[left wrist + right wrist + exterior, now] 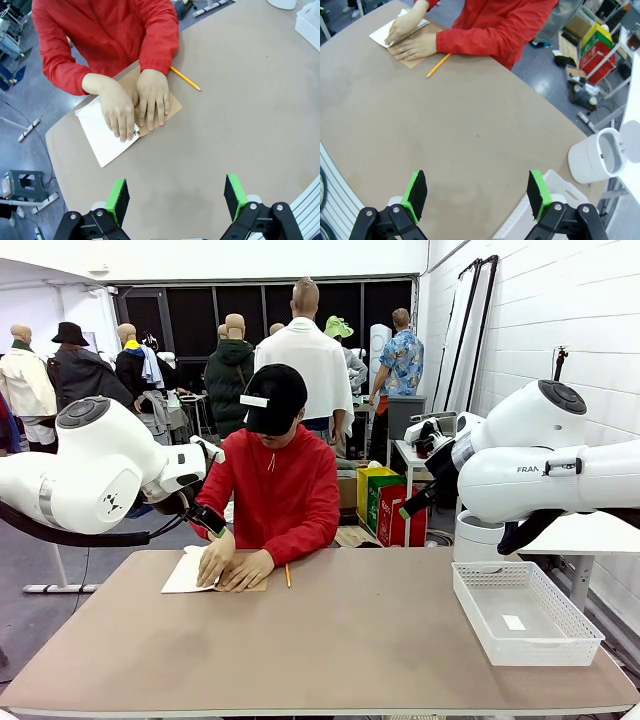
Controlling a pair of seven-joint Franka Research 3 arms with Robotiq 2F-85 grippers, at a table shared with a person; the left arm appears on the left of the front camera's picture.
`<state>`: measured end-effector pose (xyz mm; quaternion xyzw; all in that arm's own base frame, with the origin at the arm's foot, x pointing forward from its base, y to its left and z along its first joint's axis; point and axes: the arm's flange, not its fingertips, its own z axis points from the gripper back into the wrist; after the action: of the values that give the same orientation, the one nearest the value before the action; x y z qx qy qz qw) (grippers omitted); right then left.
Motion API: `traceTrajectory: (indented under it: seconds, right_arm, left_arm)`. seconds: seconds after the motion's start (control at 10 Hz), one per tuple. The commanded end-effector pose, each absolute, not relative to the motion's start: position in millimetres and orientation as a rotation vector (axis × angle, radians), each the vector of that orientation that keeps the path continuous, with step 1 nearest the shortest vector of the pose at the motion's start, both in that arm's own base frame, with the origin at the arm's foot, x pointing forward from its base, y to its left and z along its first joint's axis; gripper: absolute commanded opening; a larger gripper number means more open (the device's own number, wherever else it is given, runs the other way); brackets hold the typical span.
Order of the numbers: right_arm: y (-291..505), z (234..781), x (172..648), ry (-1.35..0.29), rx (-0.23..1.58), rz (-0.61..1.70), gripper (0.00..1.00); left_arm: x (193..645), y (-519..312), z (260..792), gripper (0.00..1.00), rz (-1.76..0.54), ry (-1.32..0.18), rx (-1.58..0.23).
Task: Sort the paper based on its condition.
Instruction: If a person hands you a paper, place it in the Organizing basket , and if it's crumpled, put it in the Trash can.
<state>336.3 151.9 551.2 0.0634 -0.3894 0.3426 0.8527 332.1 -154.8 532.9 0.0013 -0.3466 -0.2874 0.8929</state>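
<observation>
Brown tabletop lies bare across its middle and near side, leaving wide room between the two arms. At the far left edge, a person in a red top presses both hands onto a spiral-bound notebook with a brown cover. One hand lies on the paper, a white sheet whose corner reaches toward the table's rim. The other hand lies flat on the cover. A yellow pencil rests just beside the notebook, apart from it.

The front camera takes in the white mesh basket at the near right corner, close to the table's edge and well away from the paper.

Looking down from the left wrist, you see how sheet and cover overlap under the fingers. The right wrist view adds the long empty stretch from basket to pencil.

The left gripper hangs over bare table with its jaws spread and nothing between them. The right gripper likewise stands wide and empty.
</observation>
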Motion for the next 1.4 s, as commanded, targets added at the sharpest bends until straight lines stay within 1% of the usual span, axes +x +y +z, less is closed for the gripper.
traceTrajectory:
  seconds: [0.0,1.3]
  right_arm:
    - [151.0,550.5,336.2,-0.816,0.137,0.72,1.0]
    - [151.0,550.5,336.2,-0.816,0.137,0.72,1.0]
  left_arm:
    - [331.8,-154.6,533.2,1.0,-0.596,-0.718,0.004]
    - [331.8,-154.6,533.2,1.0,-0.596,-0.718,0.004]
